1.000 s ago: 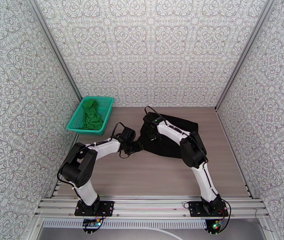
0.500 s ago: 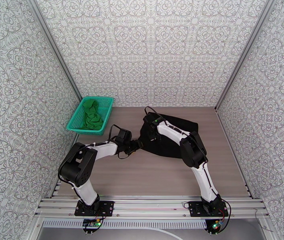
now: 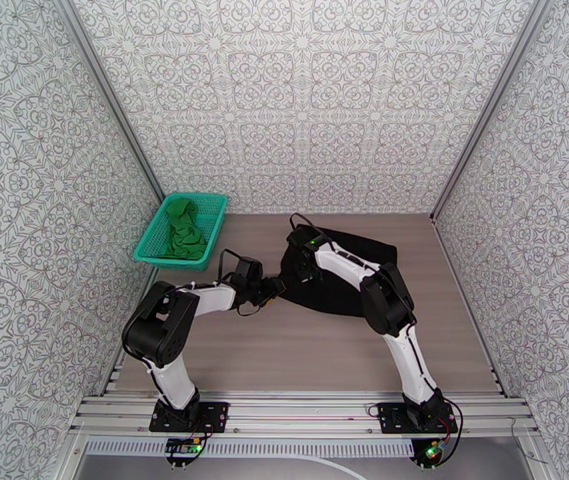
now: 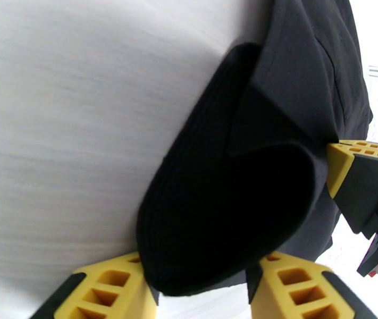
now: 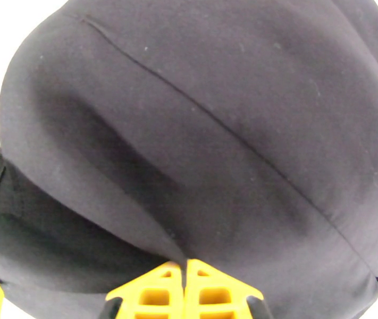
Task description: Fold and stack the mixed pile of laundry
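The black garment [image 3: 344, 274] lies spread on the table's middle. My right gripper [image 3: 303, 274] rests on its left part, shut on a pinch of black cloth [image 5: 199, 155]; the two yellow fingertips [image 5: 204, 293] meet. My left gripper [image 3: 278, 289] is at the garment's left edge. In the left wrist view it [image 4: 196, 277] stands open, with a rounded fold of the black garment [image 4: 226, 208] between its yellow fingers [image 4: 109, 288]. The right gripper's yellow fingertip [image 4: 356, 155] shows just beyond that fold. The green T-shirt [image 3: 184, 230] lies bunched in the teal basket.
The teal mesh basket [image 3: 212, 203] stands at the table's far left corner against the patterned wall. Patterned walls close in the table on three sides. Bare wooden table [image 3: 300, 354] stretches between the garment and the arm bases.
My left gripper's jaws have narrowed around the black fold, and its wrist has shifted slightly to the left. The right arm has not moved.
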